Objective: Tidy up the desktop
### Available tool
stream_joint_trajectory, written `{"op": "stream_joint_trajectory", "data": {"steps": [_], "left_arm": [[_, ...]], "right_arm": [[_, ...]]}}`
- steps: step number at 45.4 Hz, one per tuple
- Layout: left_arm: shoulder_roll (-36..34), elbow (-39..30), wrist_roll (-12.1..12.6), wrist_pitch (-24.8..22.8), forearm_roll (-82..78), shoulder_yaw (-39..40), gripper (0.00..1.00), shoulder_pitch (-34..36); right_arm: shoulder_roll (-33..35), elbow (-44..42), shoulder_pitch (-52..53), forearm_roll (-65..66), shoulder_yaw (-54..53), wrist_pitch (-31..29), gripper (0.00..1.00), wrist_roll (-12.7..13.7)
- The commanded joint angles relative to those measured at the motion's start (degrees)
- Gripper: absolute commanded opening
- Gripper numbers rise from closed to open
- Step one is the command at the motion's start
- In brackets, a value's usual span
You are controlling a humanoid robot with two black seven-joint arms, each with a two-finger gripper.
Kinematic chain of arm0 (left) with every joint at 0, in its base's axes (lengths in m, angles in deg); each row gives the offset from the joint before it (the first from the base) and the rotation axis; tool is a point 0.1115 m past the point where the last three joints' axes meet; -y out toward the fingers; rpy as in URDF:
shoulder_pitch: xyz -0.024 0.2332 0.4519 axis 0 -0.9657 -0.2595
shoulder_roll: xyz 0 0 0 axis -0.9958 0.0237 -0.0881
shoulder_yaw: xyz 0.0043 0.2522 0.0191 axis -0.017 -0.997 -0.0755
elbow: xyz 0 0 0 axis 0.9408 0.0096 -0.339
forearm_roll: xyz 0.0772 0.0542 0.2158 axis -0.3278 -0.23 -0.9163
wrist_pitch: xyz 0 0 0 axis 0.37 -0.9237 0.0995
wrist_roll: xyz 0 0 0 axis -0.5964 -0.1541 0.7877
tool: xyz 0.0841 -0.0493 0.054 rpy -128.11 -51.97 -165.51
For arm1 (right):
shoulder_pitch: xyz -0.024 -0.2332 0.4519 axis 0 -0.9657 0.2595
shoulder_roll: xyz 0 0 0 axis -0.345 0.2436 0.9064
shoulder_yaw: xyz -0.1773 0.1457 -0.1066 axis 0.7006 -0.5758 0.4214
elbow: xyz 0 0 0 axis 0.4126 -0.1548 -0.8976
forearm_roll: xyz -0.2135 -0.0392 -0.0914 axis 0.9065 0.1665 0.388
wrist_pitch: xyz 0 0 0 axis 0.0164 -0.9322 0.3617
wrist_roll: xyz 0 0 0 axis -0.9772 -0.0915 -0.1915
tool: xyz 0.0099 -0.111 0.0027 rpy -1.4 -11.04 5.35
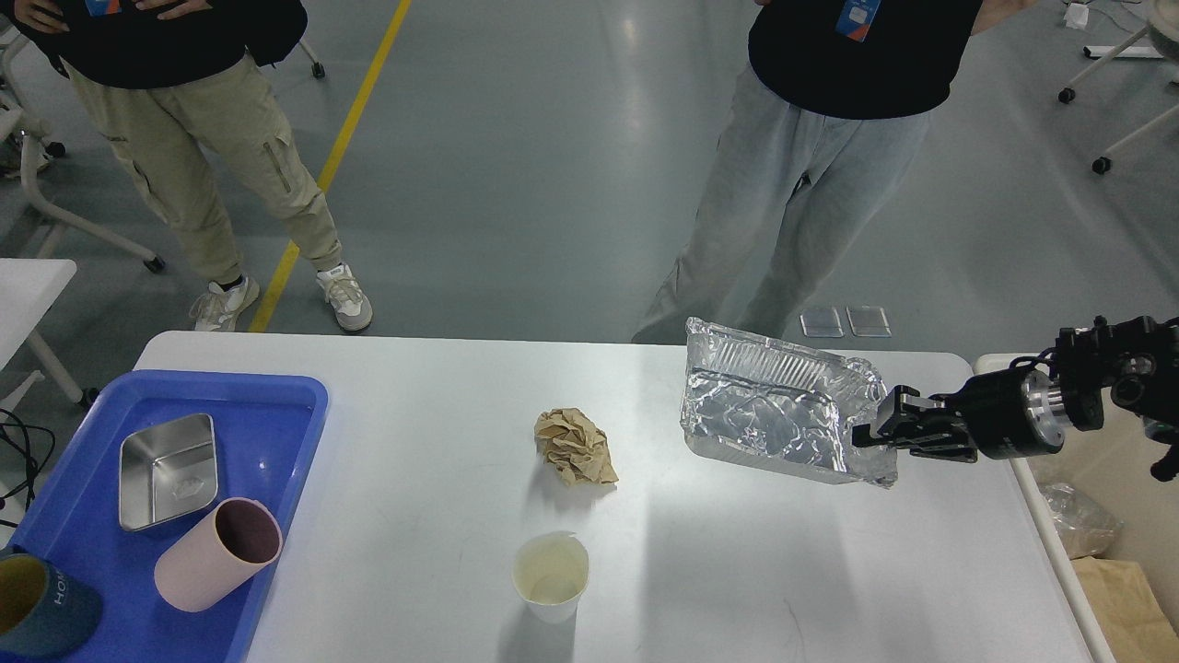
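Observation:
The white desktop (718,571) fills the lower part of the head view. My right gripper (875,431) comes in from the right and is shut on the right rim of a crumpled foil tray (774,414), holding it tilted above the desktop's right side. A crumpled brown paper ball (576,447) lies at the middle. A white paper cup (551,576) stands upright near the front edge. My left gripper is out of view.
A blue plastic tray (276,405) at the left holds a steel box (169,471), a pink cup (217,553) on its side and a dark teal cup (41,608). Two people stand beyond the far edge. A cream bin (1114,516) stands right of the desktop.

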Motion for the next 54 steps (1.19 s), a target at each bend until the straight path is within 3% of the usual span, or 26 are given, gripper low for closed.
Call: {"op": "stream_joint_trajectory", "data": {"steps": [1, 15, 29, 37, 45, 54], "left_arm": [[3.0, 0.0, 0.1, -0.1, -7.9, 2.8, 0.87, -0.1], [6.5, 0.0, 0.2, -2.8, -8.0, 5.7, 0.87, -0.7], [17.3, 0.1, 0.4, -16.0, -9.8, 15.4, 0.87, -0.7], [33.1, 0.2, 0.4, -28.9, -23.0, 19.7, 0.87, 1.4], [52.0, 3.1, 1.7, -44.2, -32.3, 18.7, 0.87, 13.8], [66.3, 8.5, 2.2, -53.0, -41.1, 15.7, 0.87, 24.0]], "right_arm": [[-0.1, 0.0, 0.0, 0.0, -0.2, 0.0, 0.0, 0.0], [-0.2, 0.0, 0.0, 0.0, -0.1, 0.4, 0.0, 0.1], [-0.5, 0.0, 0.1, 0.0, -0.2, 0.4, 0.0, 0.2], [-1.4, -0.2, 0.1, -0.1, -0.2, 0.5, 0.0, 0.3], [-1.7, -0.3, 0.1, -0.1, -0.1, 0.5, 0.0, 0.3], [-1.5, -0.3, 0.1, -0.2, 0.0, 0.5, 0.0, 0.3]]}}
